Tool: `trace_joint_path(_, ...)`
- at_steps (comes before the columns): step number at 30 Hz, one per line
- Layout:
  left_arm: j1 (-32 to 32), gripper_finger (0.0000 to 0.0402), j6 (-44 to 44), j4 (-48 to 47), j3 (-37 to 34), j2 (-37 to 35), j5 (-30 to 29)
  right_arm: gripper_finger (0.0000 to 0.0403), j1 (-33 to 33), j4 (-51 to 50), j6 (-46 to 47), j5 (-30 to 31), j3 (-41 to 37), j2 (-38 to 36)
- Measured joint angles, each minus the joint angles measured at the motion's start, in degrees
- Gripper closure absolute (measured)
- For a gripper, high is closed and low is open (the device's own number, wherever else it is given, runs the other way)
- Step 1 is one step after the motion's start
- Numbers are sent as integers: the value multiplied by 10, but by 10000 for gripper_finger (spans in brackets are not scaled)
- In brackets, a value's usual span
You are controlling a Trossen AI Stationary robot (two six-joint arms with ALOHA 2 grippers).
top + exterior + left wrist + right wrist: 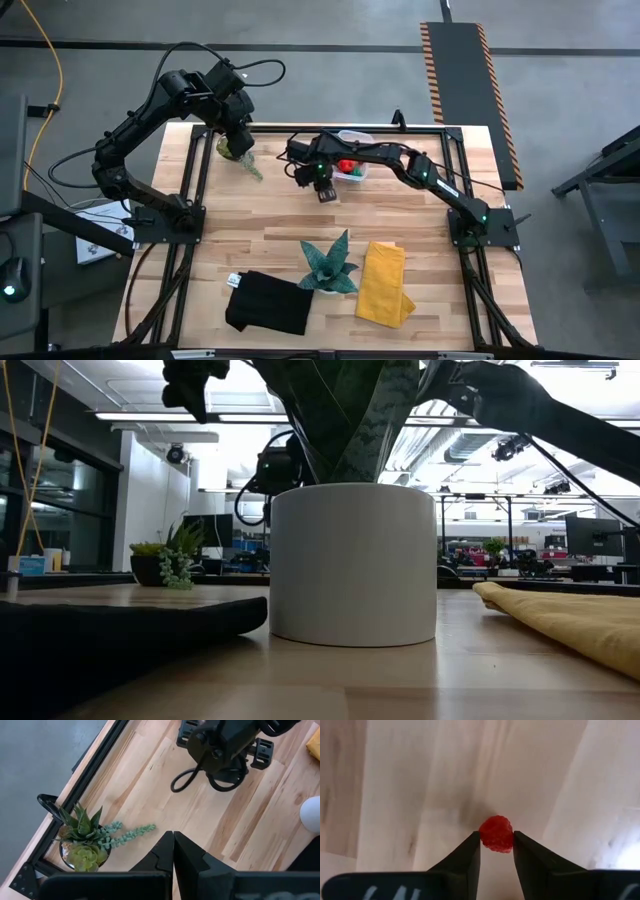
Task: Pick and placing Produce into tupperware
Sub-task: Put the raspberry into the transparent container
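Observation:
In the right wrist view a small red bumpy toy berry (496, 834) sits between the fingertips of my right gripper (496, 845), which points straight down at the wooden table (420, 795). In the high view that gripper (322, 187) stands just left of the clear tupperware (352, 165), which holds red and green produce. My left gripper (173, 845) is shut on nothing and hangs high above the far left corner, over a small potted plant (82, 842). My right gripper pinches the red berry by its two opposite sides (484, 836) between the two fingertips. The fingers come from above, pointing down. The berry's shadow lies right beside it on the wood; whether it is lifted clear I cannot tell.
A teal spiky plant in a white pot (328, 265) stands near the front middle, with a folded yellow cloth (385, 282) to its right and a black cloth (268, 302) to its left. A black metal frame (200, 170) runs round the table's edges.

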Motion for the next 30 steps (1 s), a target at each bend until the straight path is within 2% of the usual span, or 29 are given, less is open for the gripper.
trace_joint_path(9, 0, 401, 4, 0, 0, 0, -10, 309, 17, 11, 10, -1, 0, 0)
trace_joint_path(16, 1, 401, 17, -1, 3, -15, -52, 309, 18, -1, 11, -1, 20, -1)
trace_joint_path(21, 1, 401, 18, -4, 46, -16, -52, 309, 16, 0, 13, 0, 69, -3)
trace_joint_path(30, 1, 401, 18, -1, 114, -17, -52, 309, 13, -16, 20, 13, 68, -13)
